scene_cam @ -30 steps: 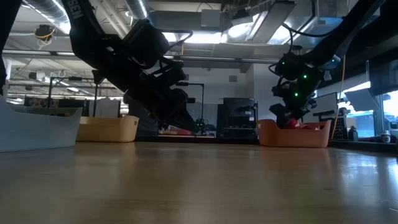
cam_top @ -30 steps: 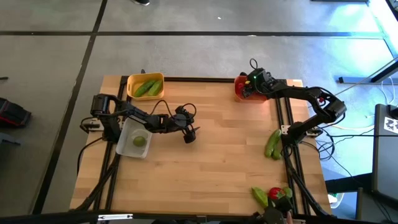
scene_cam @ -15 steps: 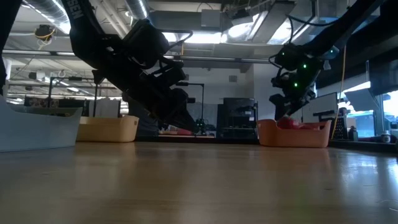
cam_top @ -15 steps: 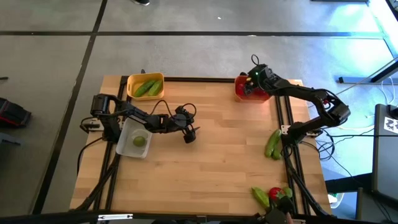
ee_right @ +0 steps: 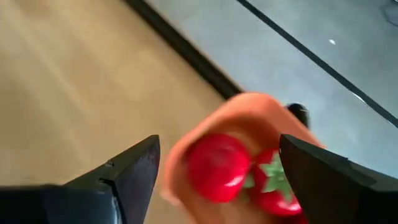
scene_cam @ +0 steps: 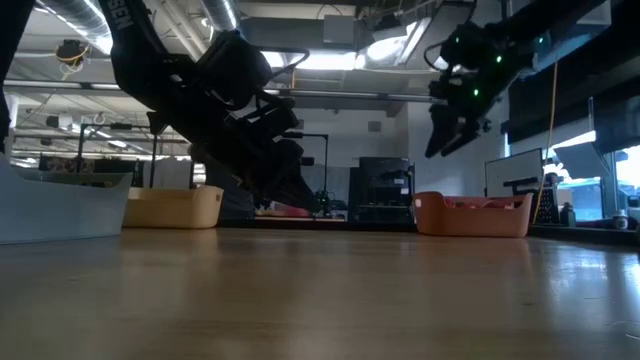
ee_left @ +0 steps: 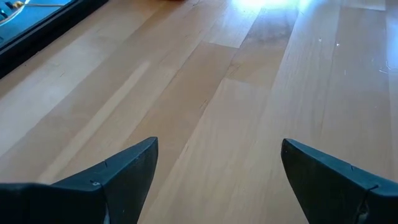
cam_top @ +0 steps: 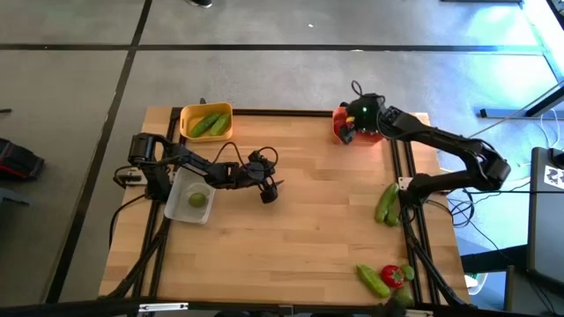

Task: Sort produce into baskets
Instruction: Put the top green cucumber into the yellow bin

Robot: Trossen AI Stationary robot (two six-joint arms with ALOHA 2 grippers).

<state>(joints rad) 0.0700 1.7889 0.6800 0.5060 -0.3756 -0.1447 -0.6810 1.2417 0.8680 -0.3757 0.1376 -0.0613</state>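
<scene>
My right gripper (scene_cam: 447, 143) is open and empty, raised above the orange basket (scene_cam: 472, 216) at the table's far right. The right wrist view shows two round red pieces (ee_right: 217, 167) in that basket (ee_right: 261, 106). My left gripper (cam_top: 269, 192) is open and empty just over the bare wood left of the table's middle. The yellow basket (cam_top: 205, 121) at the far left holds green cucumber-like pieces. The whitish tray (cam_top: 191, 195) holds one small round green piece (cam_top: 196, 199). Green cucumber-like pieces (cam_top: 386, 202) lie at the right edge.
A green piece (cam_top: 368, 278) and a red piece with a green top (cam_top: 392, 276) lie at the table's near right corner. Black rails run along the left and right sides (cam_top: 404, 176). Bare wood (cam_top: 300, 238) fills the middle and near half.
My right gripper has gone up out of the orange basket and now hangs well above it; the red pieces stay in the basket. My left arm has kept still.
</scene>
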